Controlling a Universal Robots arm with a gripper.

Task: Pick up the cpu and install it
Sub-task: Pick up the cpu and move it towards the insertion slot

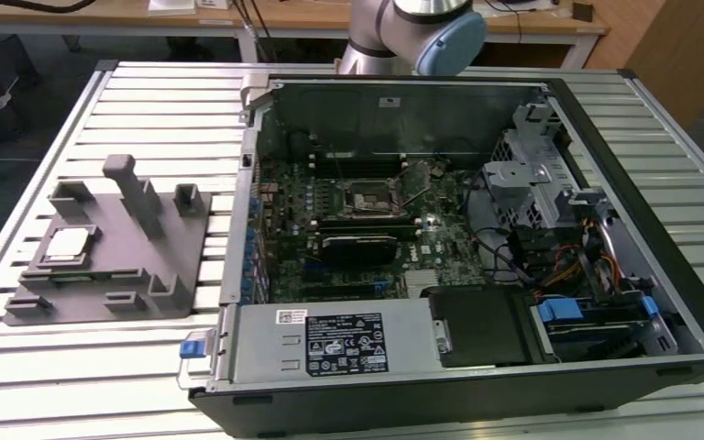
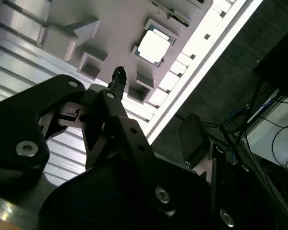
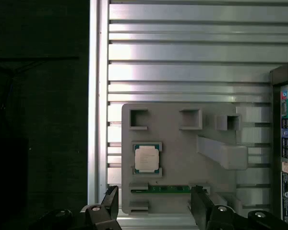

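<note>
**Cpu in the fixture plate, gripper fingers apart**

The cpu (image 1: 69, 243) lies flat, silver face up, in a square framed recess of the grey fixture plate (image 1: 120, 266). In both wrist views the cpu (image 3: 147, 159) (image 2: 154, 47) sits on the plate (image 3: 182, 148) (image 2: 120, 24) with nothing touching it.

A green board strip (image 3: 161, 189) stands in a slot of the plate just beside the cpu recess. A tall post (image 1: 132, 188) rises from the plate near its middle.

In the first wrist view the gripper (image 3: 155, 191) hangs over the plate, clear of it. Its two fingers (image 3: 111, 203) stand wide apart and grip nothing.

The plate rests on a slatted metal table (image 1: 144, 101). An open computer case (image 1: 450, 275) lies beside the plate, on the exterior view's right of it.
</note>
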